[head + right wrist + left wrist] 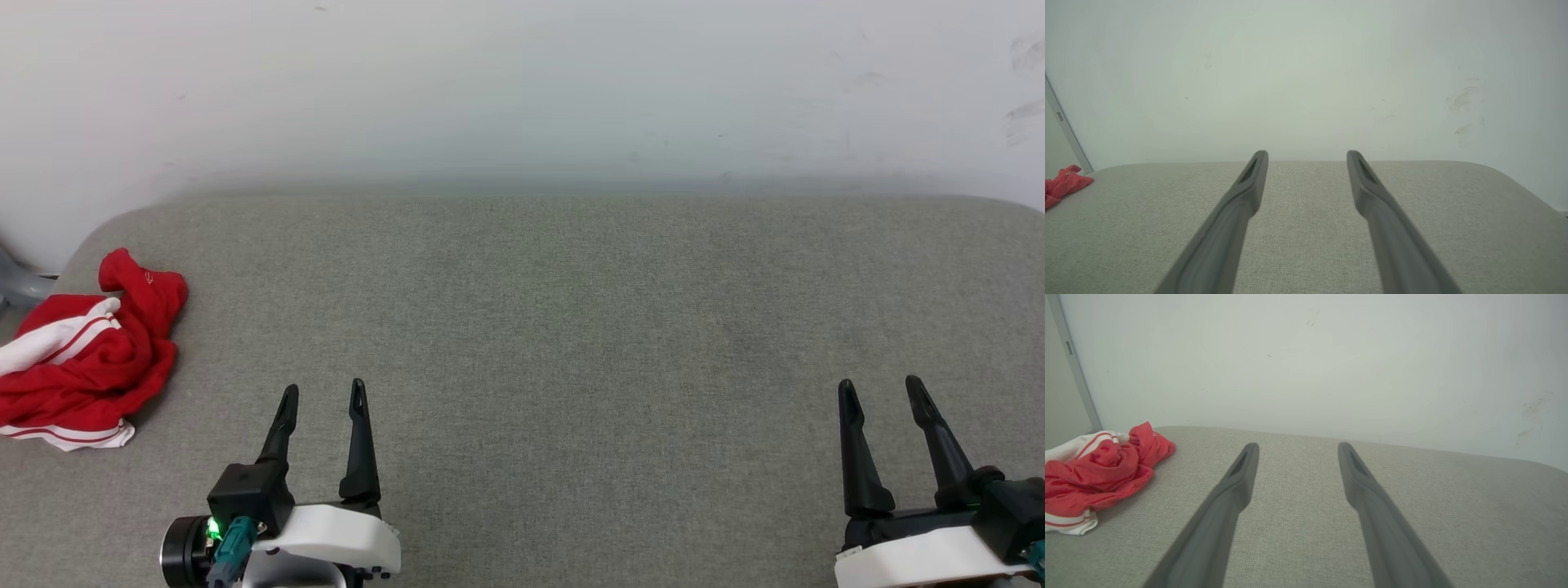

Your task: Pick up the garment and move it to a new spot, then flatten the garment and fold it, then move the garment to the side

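**At the left edge of the cushion (571, 327): garment (86, 351) crumpled, pickup not begun**

Red body is bunched over a white sleeve, with striped trim on the near side. The left gripper (322, 396) hovers near it, not touching, jaws wide and empty. The right gripper (882, 392) is well apart, also wide and empty. Likely best: the left arm reaches across, pinches a raised red fold rather than the flat trim, and lifts it clear before carrying it to mid-cushion.

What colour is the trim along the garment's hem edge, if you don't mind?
White with a red stripe, clearest on the garment in the head view.
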